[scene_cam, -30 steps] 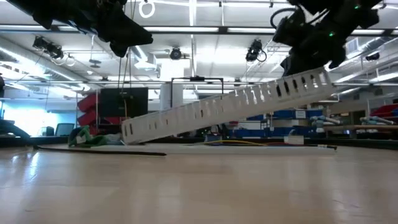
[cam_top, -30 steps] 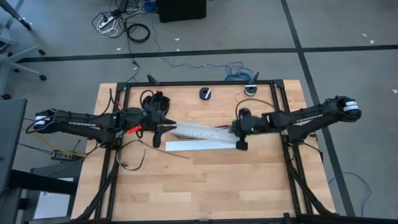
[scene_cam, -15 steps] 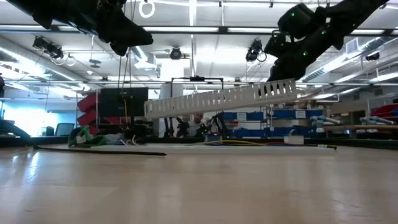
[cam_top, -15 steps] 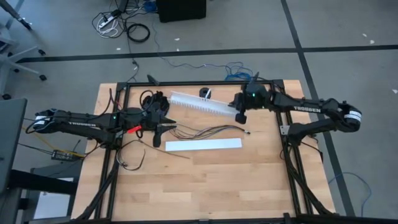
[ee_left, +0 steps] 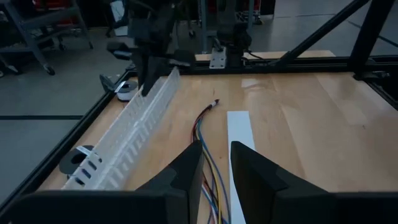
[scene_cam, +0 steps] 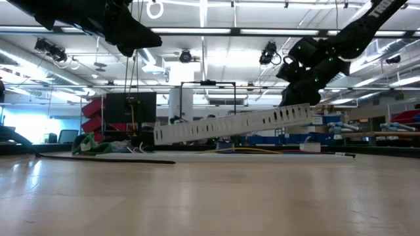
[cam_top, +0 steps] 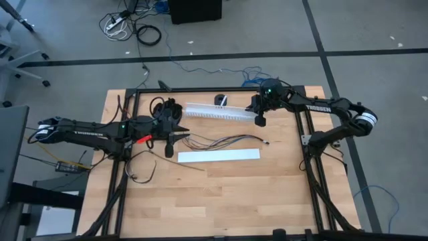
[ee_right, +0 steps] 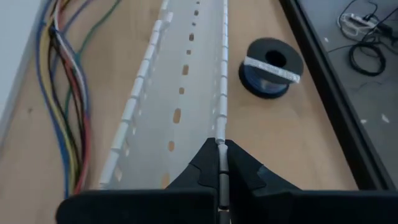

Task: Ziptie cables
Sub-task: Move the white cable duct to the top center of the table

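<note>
The cables [cam_top: 224, 140] are a loose bundle of thin coloured wires. They lie spread on the wooden table [cam_top: 221, 194] from my left gripper [cam_top: 179, 139] toward the right. My left gripper is part open above their left end. A white slotted duct [cam_top: 221, 112] runs along the table's far side, and my right gripper [cam_top: 259, 119] is shut on its right end. In the low view the duct [scene_cam: 230, 124] slants, its right end raised. A flat white strip [cam_top: 219, 155] lies on the table just near of the cables. My left gripper holds nothing. The fingers come nearly level from the table's left, along the wires. The bundle lies slack on the table. My right gripper pinches one side wall of the duct at its right end [ee_right: 222, 144], one finger inside the channel and one outside. The fingers slant down from the right, along the duct. That end is lifted. I cannot tell whether the lower left end [scene_cam: 159, 135] touches the table.
A black spool [cam_top: 221, 100] with a white label lies just beyond the duct at the far edge, also in the right wrist view [ee_right: 272, 65]. A black frame rail [cam_top: 214, 90] borders the table's far side. Bare wood lies toward the near edge.
My right gripper has carried the duct from over the cables and the flat strip to the table's far side, then lowered it. The duct has swung round to lie along the far edge, its left end sinking. The cables now show uncovered.
</note>
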Available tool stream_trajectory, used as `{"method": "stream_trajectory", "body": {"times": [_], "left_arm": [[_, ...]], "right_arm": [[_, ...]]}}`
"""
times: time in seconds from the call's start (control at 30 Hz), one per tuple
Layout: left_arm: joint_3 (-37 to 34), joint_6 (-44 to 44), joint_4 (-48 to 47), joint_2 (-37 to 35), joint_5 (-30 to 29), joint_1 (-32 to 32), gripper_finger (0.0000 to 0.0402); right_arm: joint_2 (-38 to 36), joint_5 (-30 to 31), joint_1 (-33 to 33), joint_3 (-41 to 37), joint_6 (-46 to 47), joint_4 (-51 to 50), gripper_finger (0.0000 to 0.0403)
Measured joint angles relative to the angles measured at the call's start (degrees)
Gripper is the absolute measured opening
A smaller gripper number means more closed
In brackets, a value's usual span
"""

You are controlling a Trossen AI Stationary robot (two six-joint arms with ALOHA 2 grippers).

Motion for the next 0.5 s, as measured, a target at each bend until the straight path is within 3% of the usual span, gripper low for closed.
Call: {"method": "stream_trajectory", "body": {"times": [0.3,0.5], "left_arm": [[0.0,-0.2,0.0,0.0,0.0,0.0,0.0078],[0.0,-0.2,0.3,0.0,-0.1,0.0,0.0078]], "right_arm": [[6.5,-4.1,-3.2,0.0,-0.6,1.9,0.0000],[9.4,0.9,-3.4,0.0,1.2,2.6,0.0029]]}}
